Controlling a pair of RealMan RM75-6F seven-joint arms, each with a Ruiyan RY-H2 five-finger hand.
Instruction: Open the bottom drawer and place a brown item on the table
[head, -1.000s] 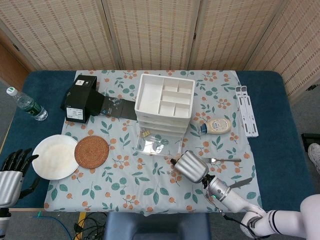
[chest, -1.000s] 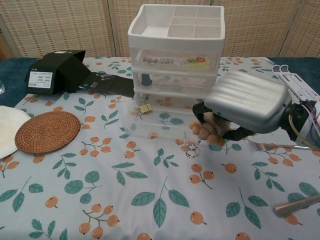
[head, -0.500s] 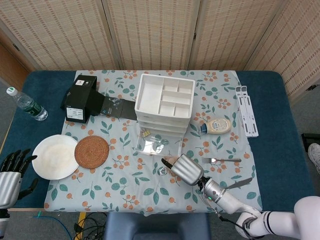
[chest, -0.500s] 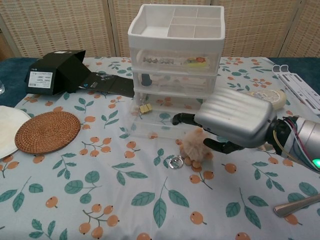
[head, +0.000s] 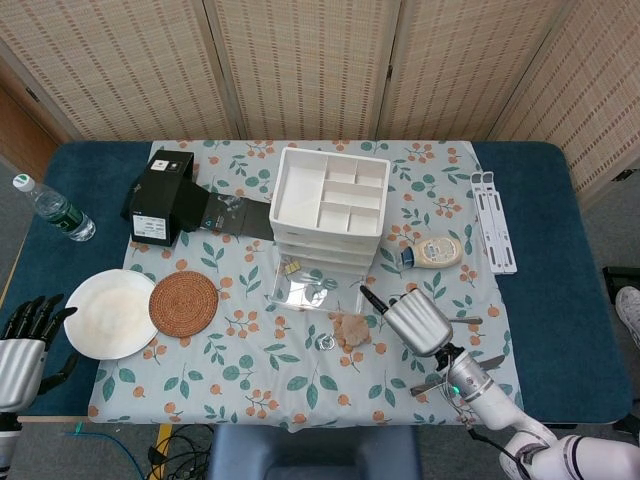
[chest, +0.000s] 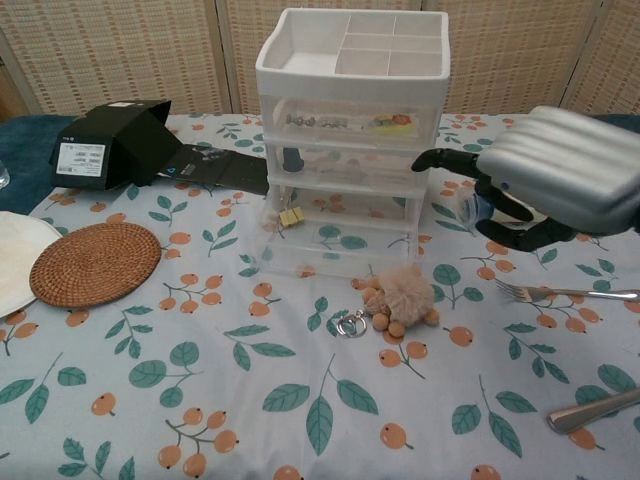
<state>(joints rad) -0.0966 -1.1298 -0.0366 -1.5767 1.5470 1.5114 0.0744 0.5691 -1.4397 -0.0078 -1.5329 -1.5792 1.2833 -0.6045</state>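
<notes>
Fingers (chest: 447, 158) of right hand (chest: 560, 178) spread, empty, above fork (chest: 560, 293); brown keychain (chest: 398, 297) beside open drawer (head: 305, 290).

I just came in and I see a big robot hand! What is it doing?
The robot took a brown fuzzy keychain toy out of the open bottom drawer of the white drawer unit. The toy now lies on the flowery tablecloth just in front of the drawer. The right hand is open and raised above the table. The left hand waits open at the table's edge.
</notes>
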